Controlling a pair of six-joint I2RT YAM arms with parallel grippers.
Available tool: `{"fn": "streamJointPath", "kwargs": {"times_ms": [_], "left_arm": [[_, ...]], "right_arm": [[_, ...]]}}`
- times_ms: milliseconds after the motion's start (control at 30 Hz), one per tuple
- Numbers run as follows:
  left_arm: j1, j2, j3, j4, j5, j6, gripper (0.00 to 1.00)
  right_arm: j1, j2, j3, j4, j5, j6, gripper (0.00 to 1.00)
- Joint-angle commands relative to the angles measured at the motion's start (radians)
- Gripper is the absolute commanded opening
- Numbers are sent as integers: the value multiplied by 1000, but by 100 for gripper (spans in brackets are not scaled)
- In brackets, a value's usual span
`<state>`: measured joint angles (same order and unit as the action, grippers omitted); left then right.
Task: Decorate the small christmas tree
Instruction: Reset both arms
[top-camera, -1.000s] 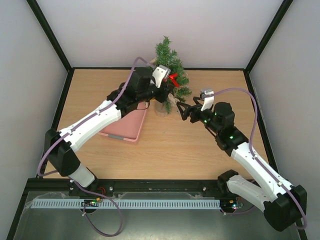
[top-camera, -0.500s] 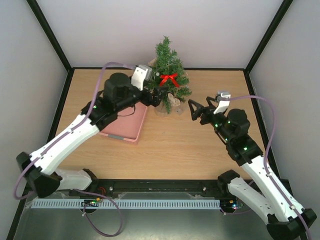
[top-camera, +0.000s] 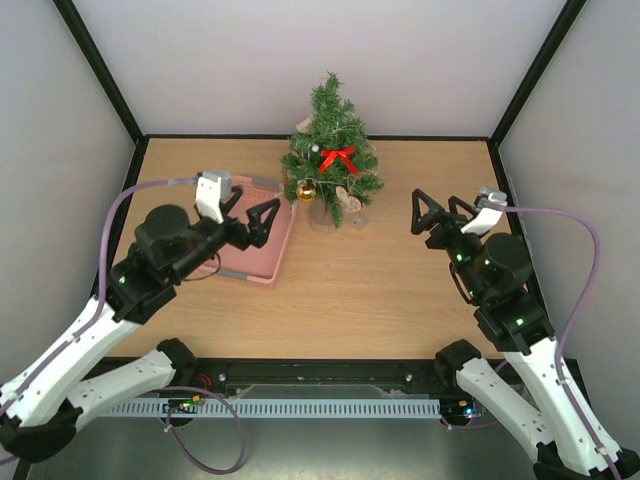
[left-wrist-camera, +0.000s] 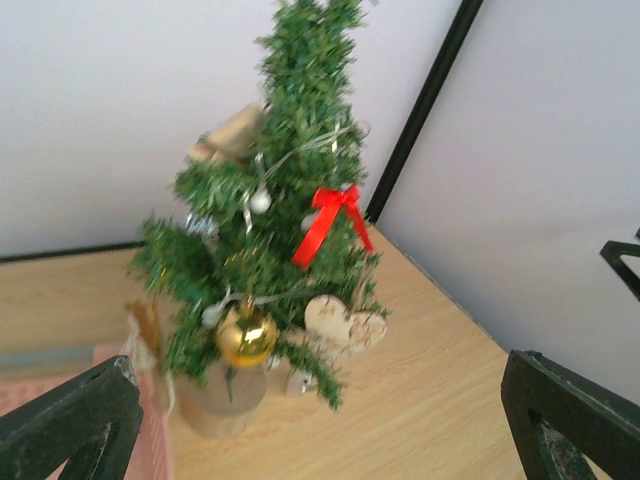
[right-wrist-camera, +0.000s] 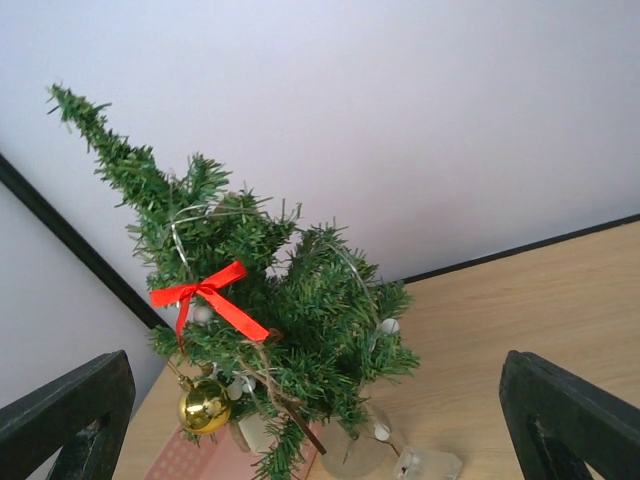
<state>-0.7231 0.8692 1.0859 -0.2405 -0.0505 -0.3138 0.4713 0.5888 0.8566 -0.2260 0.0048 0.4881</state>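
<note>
The small christmas tree (top-camera: 330, 150) stands at the back middle of the table in a pale pot (left-wrist-camera: 222, 398). On it hang a red bow (top-camera: 341, 158), a gold ball (top-camera: 306, 189), a wooden heart (left-wrist-camera: 345, 322) and small silver beads. My left gripper (top-camera: 264, 220) hovers open and empty over the pink basket (top-camera: 258, 266), left of the tree. My right gripper (top-camera: 437, 212) is open and empty to the tree's right, clear of the branches. Both wrist views face the tree (left-wrist-camera: 280, 200) (right-wrist-camera: 270, 310), with the bow (right-wrist-camera: 205, 298) and the ball (right-wrist-camera: 203, 405) showing.
A small clear box (right-wrist-camera: 428, 465) lies on the table beside the pot, joined to the thin wire strung through the branches. White walls with black frame posts (top-camera: 100, 70) enclose the wooden table (top-camera: 380, 290) on three sides.
My left gripper opened at the tree and drew back left and toward me, and the red bow stayed on the branches. The right arm also pulled away to the right.
</note>
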Motion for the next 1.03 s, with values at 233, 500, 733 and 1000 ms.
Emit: {"fn": "streamJointPath", "kwargs": {"times_ms": [233, 500, 733, 1000], "left_arm": [[7, -248, -226, -47, -63, -118, 99], [7, -247, -222, -37, -49, -114, 99], [7, -243, -218, -23, -44, -114, 99], [7, -228, -205, -12, -40, -113, 99]], "right_arm": [[-3, -52, -57, -92, 60, 102, 98], [-3, -56, -67, -96, 72, 92, 98], [-4, -62, -47, -114, 78, 78, 98], [-4, -76, -51, -117, 76, 80, 98]]}}
